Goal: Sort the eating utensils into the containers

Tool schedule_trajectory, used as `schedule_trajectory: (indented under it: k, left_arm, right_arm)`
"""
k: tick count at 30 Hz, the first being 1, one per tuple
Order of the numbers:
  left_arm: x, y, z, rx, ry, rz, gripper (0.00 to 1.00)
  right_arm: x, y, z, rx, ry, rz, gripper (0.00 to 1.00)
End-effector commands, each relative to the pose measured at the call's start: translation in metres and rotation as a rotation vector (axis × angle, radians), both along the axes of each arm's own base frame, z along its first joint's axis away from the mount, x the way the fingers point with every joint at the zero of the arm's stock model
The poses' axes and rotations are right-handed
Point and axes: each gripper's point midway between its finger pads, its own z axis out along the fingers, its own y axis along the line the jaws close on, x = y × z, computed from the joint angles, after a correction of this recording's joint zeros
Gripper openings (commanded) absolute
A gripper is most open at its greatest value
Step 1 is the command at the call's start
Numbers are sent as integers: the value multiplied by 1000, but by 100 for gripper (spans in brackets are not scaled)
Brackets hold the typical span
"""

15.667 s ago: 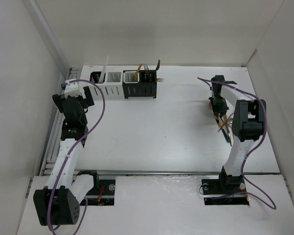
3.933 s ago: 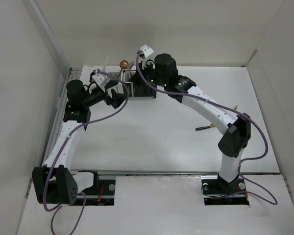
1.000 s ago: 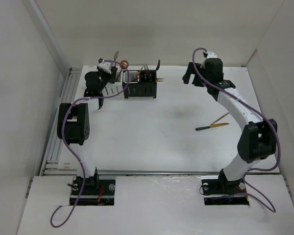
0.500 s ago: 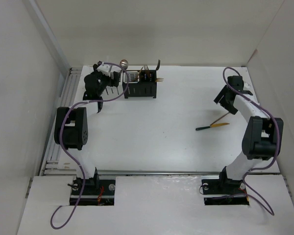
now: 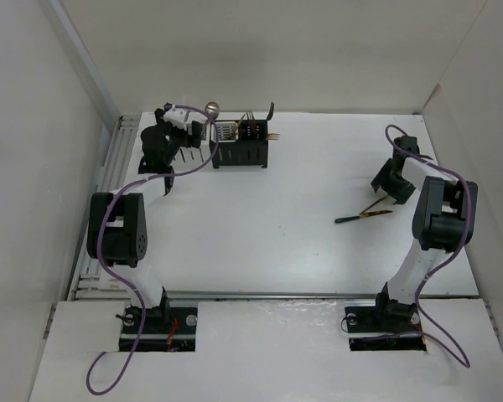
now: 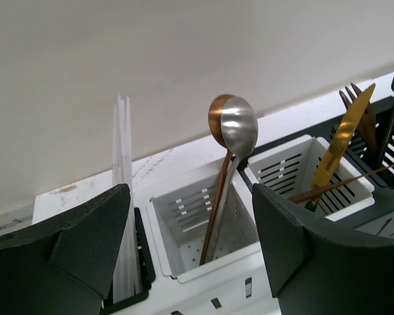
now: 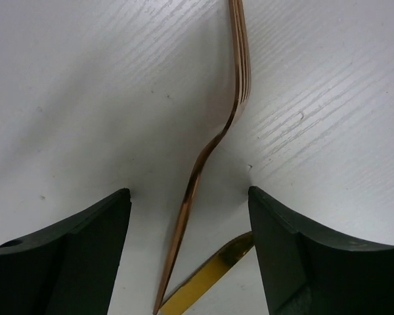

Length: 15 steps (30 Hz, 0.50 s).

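In the left wrist view my left gripper (image 6: 189, 197) is open and empty, its fingers (image 6: 79, 252) either side of a white caddy (image 6: 210, 266) holding a copper spoon (image 6: 217, 118) and a silver spoon (image 6: 240, 128). White sticks (image 6: 123, 157) stand in the black caddy to its left. A gold knife (image 6: 341, 141) leans in the white caddy to its right. The caddy row (image 5: 239, 155) sits at the back left. My right gripper (image 7: 187, 193) is open, low over a copper fork (image 7: 240, 65) lying on the table, with a gold knife blade (image 7: 203, 289) beside it.
Dark and copper forks (image 6: 354, 98) stand in the far-right black caddy. The fork (image 5: 374, 203) and dark-handled knife (image 5: 360, 217) lie at the table's right side, near the right wall. A back wall rises close behind the caddies. Purple cables loop along both arms.
My right arm has swung from the back of the table to the right side and come down over the fork. My left gripper has moved right to the caddies.
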Motion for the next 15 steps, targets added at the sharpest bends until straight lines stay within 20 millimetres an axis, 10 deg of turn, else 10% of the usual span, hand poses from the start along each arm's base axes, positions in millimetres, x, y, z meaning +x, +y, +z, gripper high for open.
schedule_trajectory:
  k: [1, 12, 15]
  left_arm:
    - [-9, -5, 26, -6, -55, -6, 72]
    - [-4, 5, 44, 6, -115, 47, 73]
    - [-4, 5, 46, 5, -124, 47, 73]
  right_arm:
    - [12, -11, 8, -23, -27, 18, 75]
    - [22, -20, 1, 42, 45, 95, 0]
    - [23, -21, -1, 60, 30, 107, 0]
